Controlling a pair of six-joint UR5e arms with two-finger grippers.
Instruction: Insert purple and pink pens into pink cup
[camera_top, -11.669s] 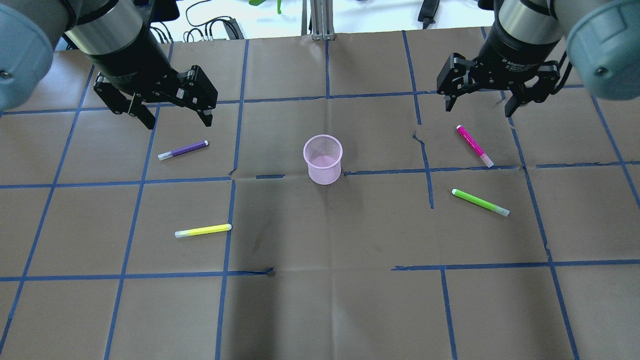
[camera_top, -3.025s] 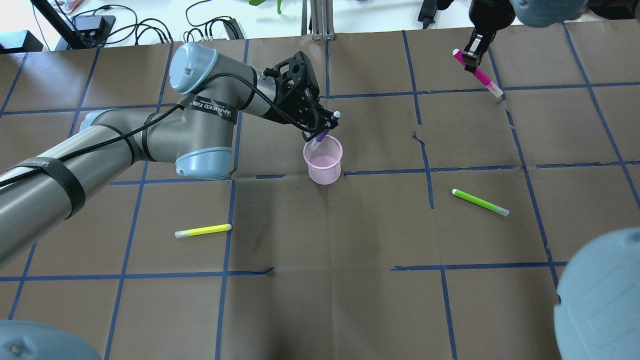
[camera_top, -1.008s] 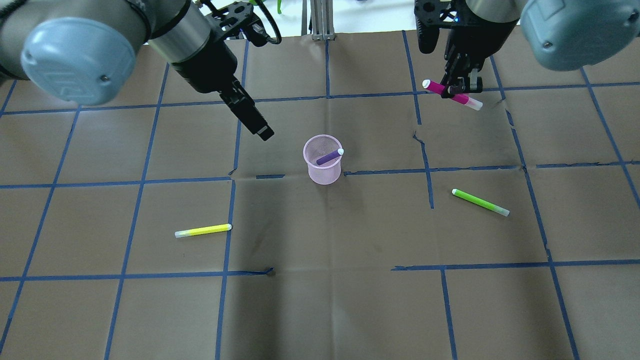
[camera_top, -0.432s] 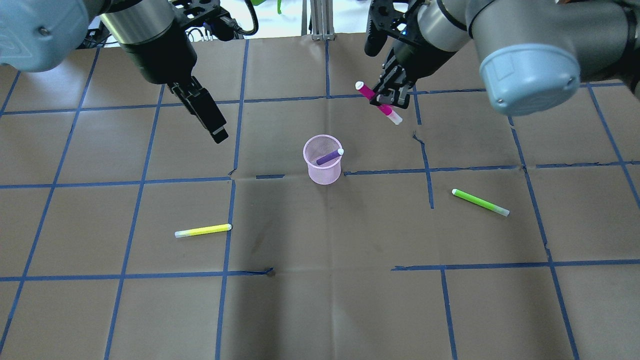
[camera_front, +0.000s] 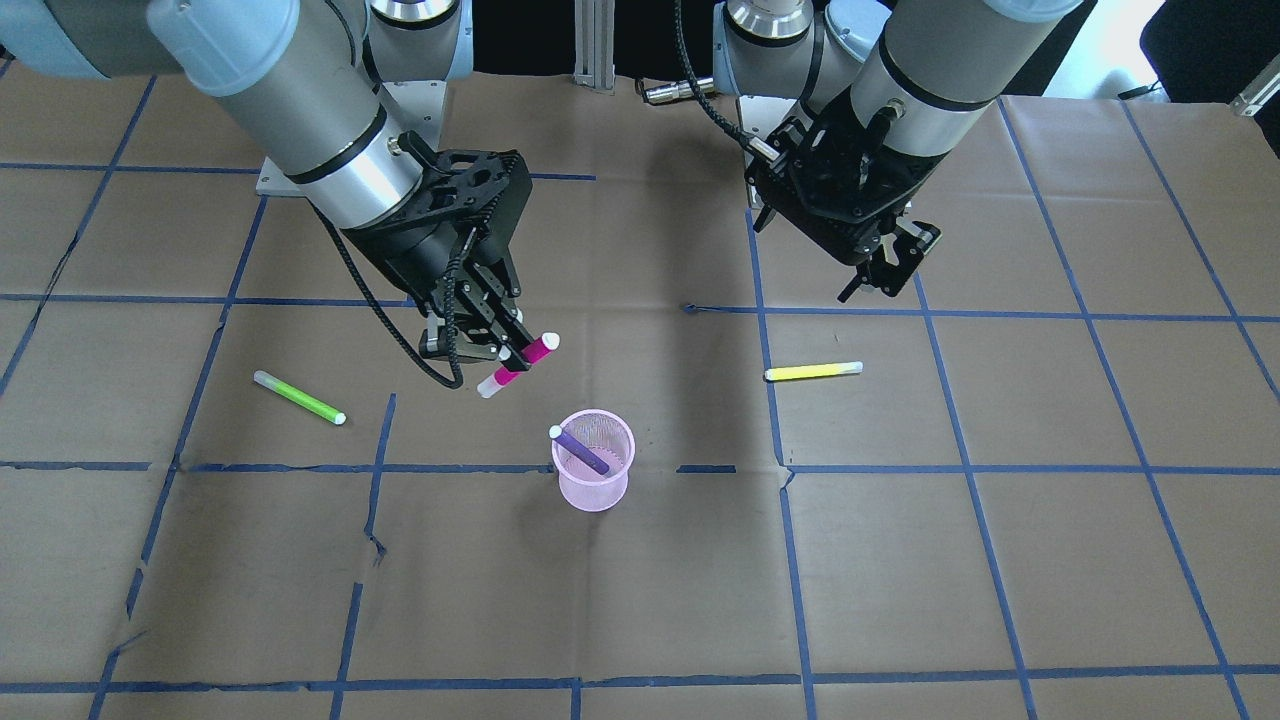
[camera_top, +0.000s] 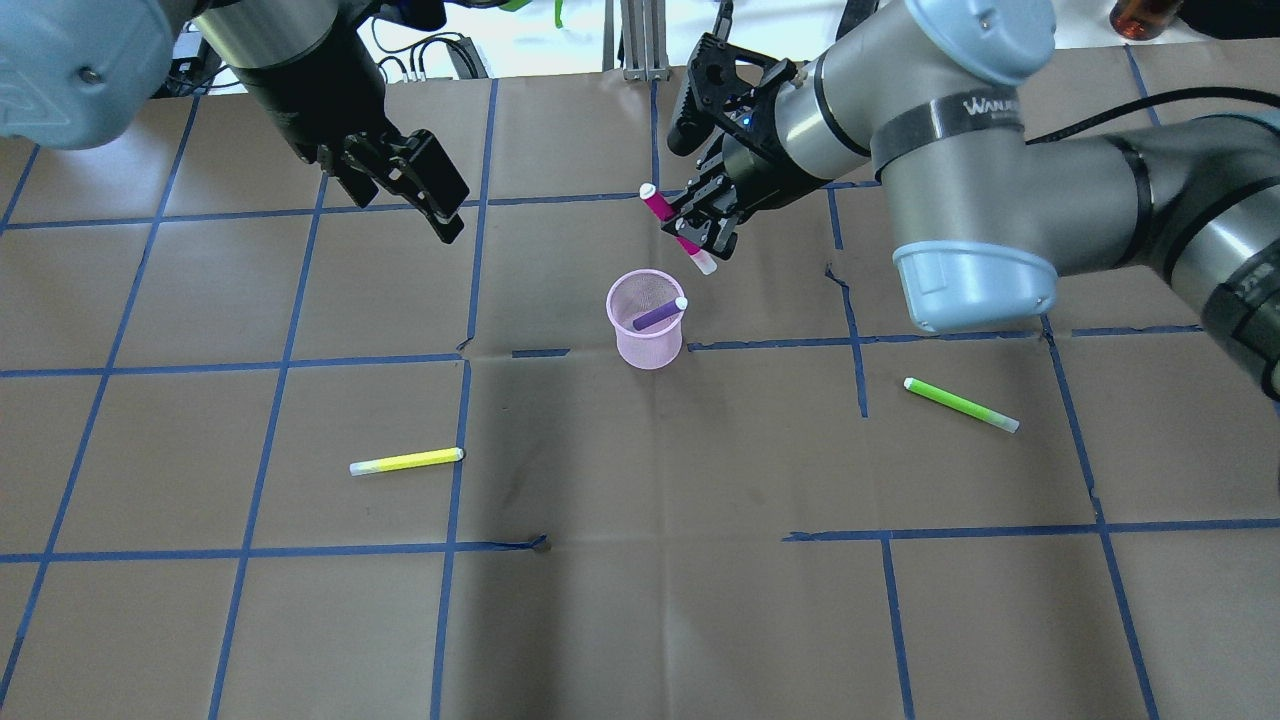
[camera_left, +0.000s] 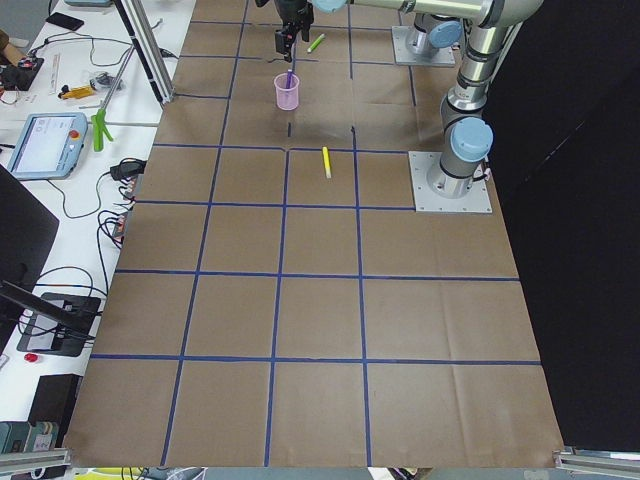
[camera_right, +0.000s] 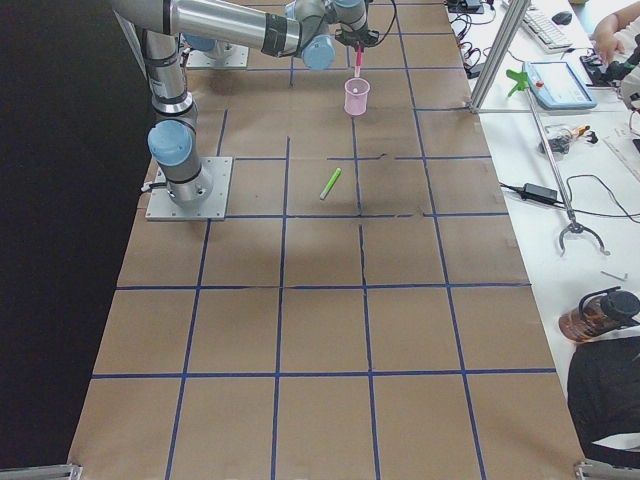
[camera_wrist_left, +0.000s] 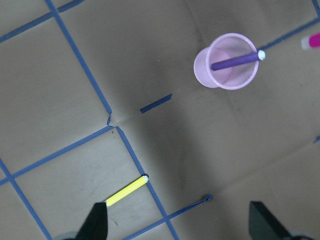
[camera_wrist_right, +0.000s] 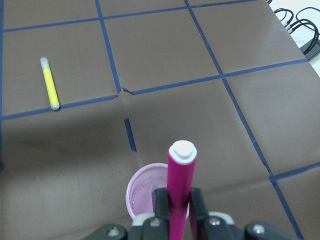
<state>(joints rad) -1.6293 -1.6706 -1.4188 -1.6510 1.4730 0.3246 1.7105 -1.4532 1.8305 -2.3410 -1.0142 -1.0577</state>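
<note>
The pink mesh cup (camera_top: 646, 335) stands upright mid-table. The purple pen (camera_top: 658, 314) leans inside it, white end on the rim; the left wrist view shows the cup (camera_wrist_left: 220, 77) and the pen (camera_wrist_left: 235, 59) too. My right gripper (camera_top: 700, 218) is shut on the pink pen (camera_top: 660, 208) and holds it tilted in the air, just beyond the cup's far right rim. In the right wrist view the pink pen (camera_wrist_right: 179, 195) stands between the fingers above the cup (camera_wrist_right: 145, 192). My left gripper (camera_top: 400, 205) is open and empty, raised far left of the cup.
A yellow pen (camera_top: 406, 461) lies on the near left of the brown paper. A green pen (camera_top: 960, 404) lies on the right. Blue tape lines grid the table. Cables and a metal post lie along the far edge.
My right gripper has carried the pink pen left, close to the cup. My left gripper, empty since dropping the purple pen into the cup, has drawn back to the far left.
</note>
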